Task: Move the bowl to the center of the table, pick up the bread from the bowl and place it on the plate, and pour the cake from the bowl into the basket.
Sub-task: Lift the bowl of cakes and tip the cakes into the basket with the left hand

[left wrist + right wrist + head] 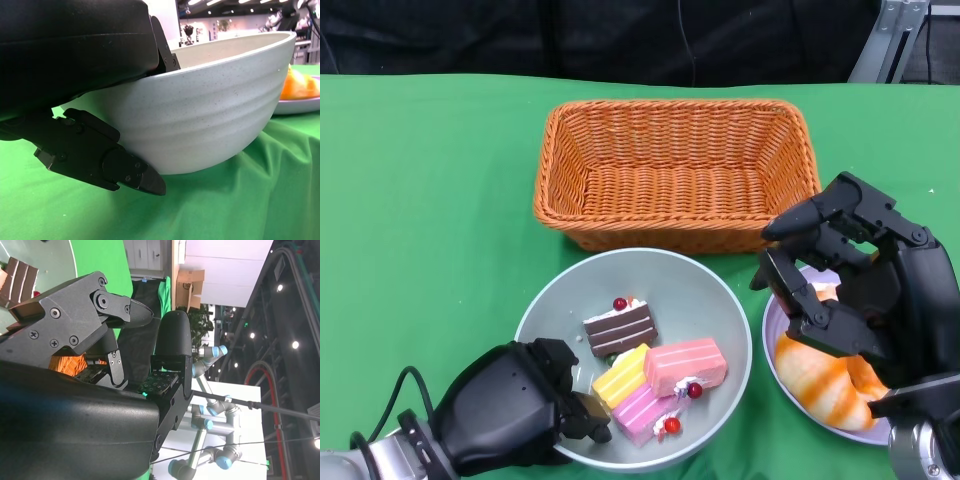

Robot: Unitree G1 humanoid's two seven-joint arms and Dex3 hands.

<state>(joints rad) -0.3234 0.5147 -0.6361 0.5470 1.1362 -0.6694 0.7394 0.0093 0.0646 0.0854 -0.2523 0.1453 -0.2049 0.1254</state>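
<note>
The grey bowl [705, 290] sits on the green cloth in front of the basket [670, 165]. It holds several cake slices: a chocolate one [620, 328], a pink one [685, 365] and a yellow one [620, 377]. My left hand [510, 410] is closing on the bowl's near-left rim; in the left wrist view its fingers [100, 155] lie under the bowl's outer wall [215, 115]. The orange bread [825, 385] lies on the lilac plate [770, 322] to the bowl's right. My right hand [850, 285] hovers well above the bread, fingers only slightly apart and holding nothing.
The orange wicker basket stands empty behind the bowl, its near wall close to the bowl's far rim. Green cloth [430, 200] spreads to the left. The bowl and the plate nearly touch. A metal frame [890, 40] stands at the far right corner.
</note>
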